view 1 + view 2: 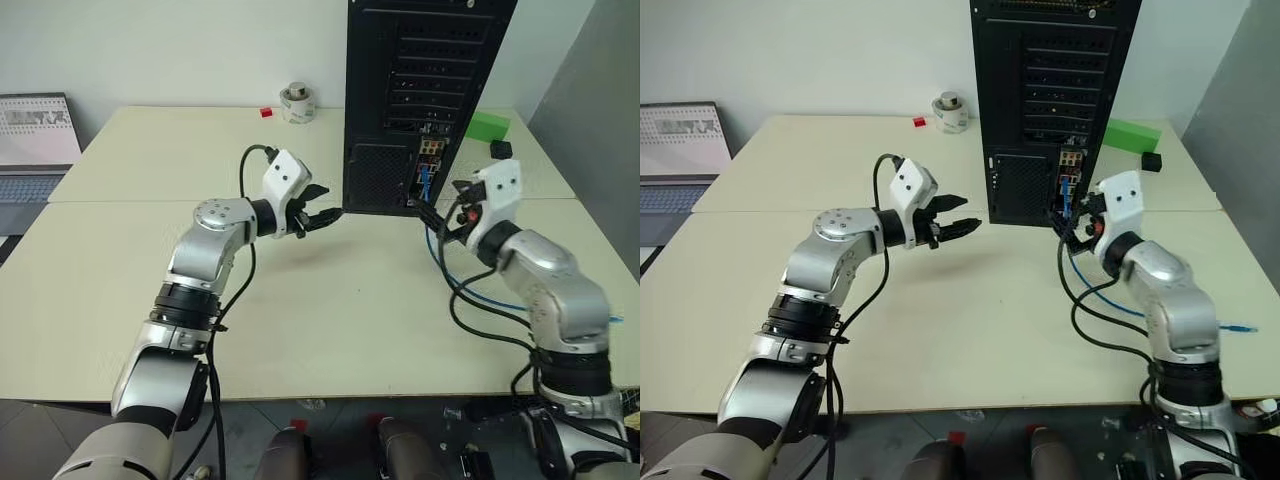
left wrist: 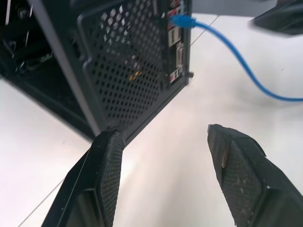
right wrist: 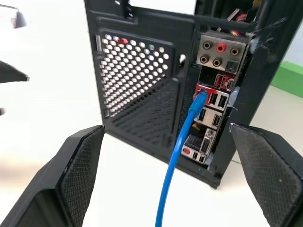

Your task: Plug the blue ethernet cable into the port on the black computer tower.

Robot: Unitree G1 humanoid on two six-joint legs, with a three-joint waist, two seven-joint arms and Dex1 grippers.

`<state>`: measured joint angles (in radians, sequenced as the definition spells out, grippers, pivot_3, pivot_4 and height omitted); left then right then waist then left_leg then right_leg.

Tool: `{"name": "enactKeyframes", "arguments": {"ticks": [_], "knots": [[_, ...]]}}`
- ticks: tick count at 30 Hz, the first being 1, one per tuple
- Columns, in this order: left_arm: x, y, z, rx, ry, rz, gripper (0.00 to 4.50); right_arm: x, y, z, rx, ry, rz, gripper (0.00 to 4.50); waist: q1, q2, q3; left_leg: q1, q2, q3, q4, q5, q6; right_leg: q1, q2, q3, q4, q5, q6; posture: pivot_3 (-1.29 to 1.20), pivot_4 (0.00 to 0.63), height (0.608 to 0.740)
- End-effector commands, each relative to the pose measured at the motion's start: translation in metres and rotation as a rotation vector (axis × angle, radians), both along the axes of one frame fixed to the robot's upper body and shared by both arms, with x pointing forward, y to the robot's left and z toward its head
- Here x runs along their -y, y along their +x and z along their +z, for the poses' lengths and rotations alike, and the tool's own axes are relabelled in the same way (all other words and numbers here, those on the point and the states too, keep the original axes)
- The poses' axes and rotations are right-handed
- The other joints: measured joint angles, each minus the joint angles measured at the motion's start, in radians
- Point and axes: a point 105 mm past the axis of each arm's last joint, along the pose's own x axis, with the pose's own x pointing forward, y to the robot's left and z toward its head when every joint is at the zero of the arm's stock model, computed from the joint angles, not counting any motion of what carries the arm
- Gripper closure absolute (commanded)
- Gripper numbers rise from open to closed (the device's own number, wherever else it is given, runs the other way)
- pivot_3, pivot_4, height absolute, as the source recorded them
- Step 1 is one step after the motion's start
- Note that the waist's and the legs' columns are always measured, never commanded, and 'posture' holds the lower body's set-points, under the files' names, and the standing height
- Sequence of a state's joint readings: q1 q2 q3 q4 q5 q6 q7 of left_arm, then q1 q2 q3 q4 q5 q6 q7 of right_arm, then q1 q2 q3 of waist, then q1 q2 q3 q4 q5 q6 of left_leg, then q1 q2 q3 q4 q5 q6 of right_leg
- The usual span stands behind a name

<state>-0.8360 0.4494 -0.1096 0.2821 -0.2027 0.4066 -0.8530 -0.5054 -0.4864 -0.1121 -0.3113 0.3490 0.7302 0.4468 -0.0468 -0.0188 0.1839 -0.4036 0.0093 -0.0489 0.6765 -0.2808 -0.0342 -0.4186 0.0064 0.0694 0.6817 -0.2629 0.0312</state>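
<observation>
A wide cream-coloured tabletop, made of two slabs meeting at a seam across the middle of the frame, fills most of the head view, with a pale wall behind it and a grey partition at the upper right. The tall black metal computer tower stands upright at the top centre, its rear face with slot covers and a mesh fan grille turned toward the camera.

The thin bright blue ethernet cable has its plug seated in the small dark port within the strip of red and white connectors at the tower's lower right; from there it drops to the table and trails off toward the right edge of the frame.

The left gripper, left of centre, has its fingers parted and empty, their tips close to the tower's lower left corner. The right gripper, right of centre, has its fingers spread wide, free of the cable, just before the connector strip.

At the far left sits an open laptop. Near the top lie a roll of white tape, a small red block, a green box and a small black box.
</observation>
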Motion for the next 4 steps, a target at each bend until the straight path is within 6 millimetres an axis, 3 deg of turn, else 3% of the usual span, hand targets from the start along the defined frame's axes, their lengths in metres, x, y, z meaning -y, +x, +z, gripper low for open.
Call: {"name": "enactKeyframes", "arguments": {"ticks": [1, 4], "knots": [[-0.0062, 0.0004, 0.0144, 0.041, -0.02, 0.012, 1.56, 0.0106, -0.0143, 0.0221, 0.05, -0.007, 0.061, 0.01, 0.001, 0.0, 0.0, 0.0, 0.0, 0.0, 0.0, 0.0, 0.0, 0.0, 0.0, 0.0, 0.0, 0.0, 0.0, 0.0, 0.15, 0.74], [-0.0083, 0.0015, 0.0152, 0.038, -0.031, 0.017, 1.56, 0.0162, -0.0133, 0.0237, 0.05, -0.019, 0.052, 0.01, -0.001, 0.0, 0.0, 0.0, 0.0, 0.0, 0.0, 0.0, 0.0, 0.0, 0.0, 0.0, 0.0, 0.0, 0.0, 0.0, 0.15, 0.74]]}}
